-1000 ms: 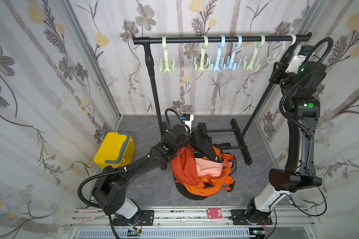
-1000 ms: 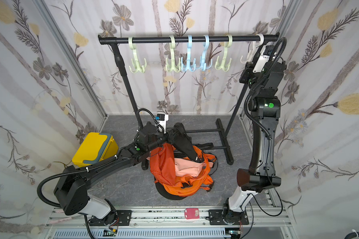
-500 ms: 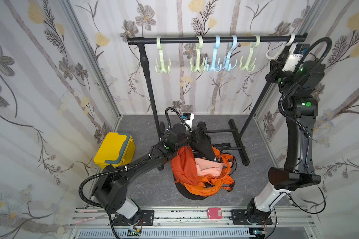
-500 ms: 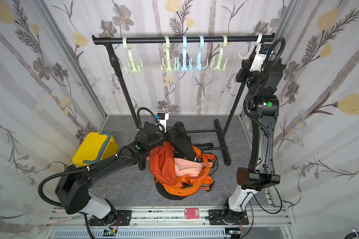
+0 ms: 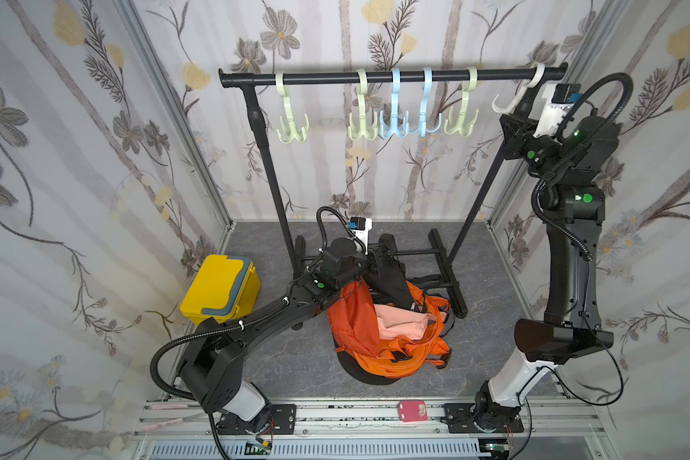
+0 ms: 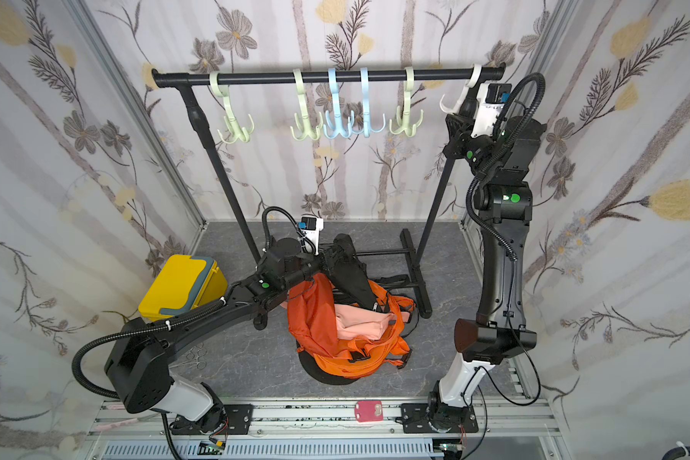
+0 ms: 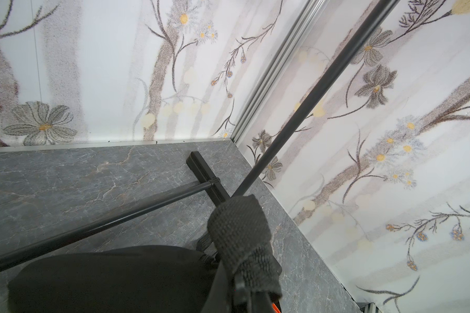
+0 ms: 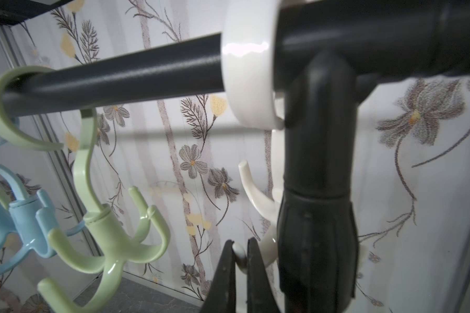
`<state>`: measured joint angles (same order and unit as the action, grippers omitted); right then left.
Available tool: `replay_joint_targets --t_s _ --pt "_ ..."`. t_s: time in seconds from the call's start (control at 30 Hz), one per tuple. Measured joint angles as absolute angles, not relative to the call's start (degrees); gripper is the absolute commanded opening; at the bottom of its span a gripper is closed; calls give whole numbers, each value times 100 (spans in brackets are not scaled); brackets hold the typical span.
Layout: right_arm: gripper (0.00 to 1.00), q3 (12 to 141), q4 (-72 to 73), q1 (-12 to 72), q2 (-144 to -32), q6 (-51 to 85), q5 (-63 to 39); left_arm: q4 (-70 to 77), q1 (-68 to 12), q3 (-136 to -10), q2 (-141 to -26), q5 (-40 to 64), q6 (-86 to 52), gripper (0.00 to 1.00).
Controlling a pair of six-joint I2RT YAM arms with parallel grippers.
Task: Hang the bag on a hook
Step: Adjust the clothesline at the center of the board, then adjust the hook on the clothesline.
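Right wrist, white hook (image 8: pixel 248 81) partly behind pole (image 8: pixel 318 189)

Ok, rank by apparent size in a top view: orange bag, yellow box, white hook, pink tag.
1. orange bag
2. yellow box
3. white hook and pink tag: about alike, hook nearer the camera, so unranked.

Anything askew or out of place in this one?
The white hook at the rail's right end slants sideways instead of hanging straight like the green hooks and blue hooks; the right gripper is shut on one of its prongs. The orange bag lies slumped open on the floor.
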<state>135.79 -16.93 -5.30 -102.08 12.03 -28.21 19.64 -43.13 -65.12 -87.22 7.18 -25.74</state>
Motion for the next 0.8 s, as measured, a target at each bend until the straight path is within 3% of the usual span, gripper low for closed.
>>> replay_joint_targets --t_s 0.13,0.23,0.27,0.6,0.8 --pt "4 13251 -1223 -526 -10189 1313 -2842 1975 -4296 -6420 -8632 735 -2571 0" --pt "25 12838 -781 -508 -10103 1444 -2757 1992 -4265 -6326 -8569 735 -2569 0" --pt "27 12665 -672 -499 -10044 1531 -2757 2018 -4263 -6294 -8556 735 -2571 0" --pt "11 11522 -91 -478 -9668 2097 -2908 2130 -4241 -6184 -8521 735 -2593 0" --pt "36 11592 189 -377 -9588 2248 -3096 2182 -4239 -6184 -8510 735 -2596 0"
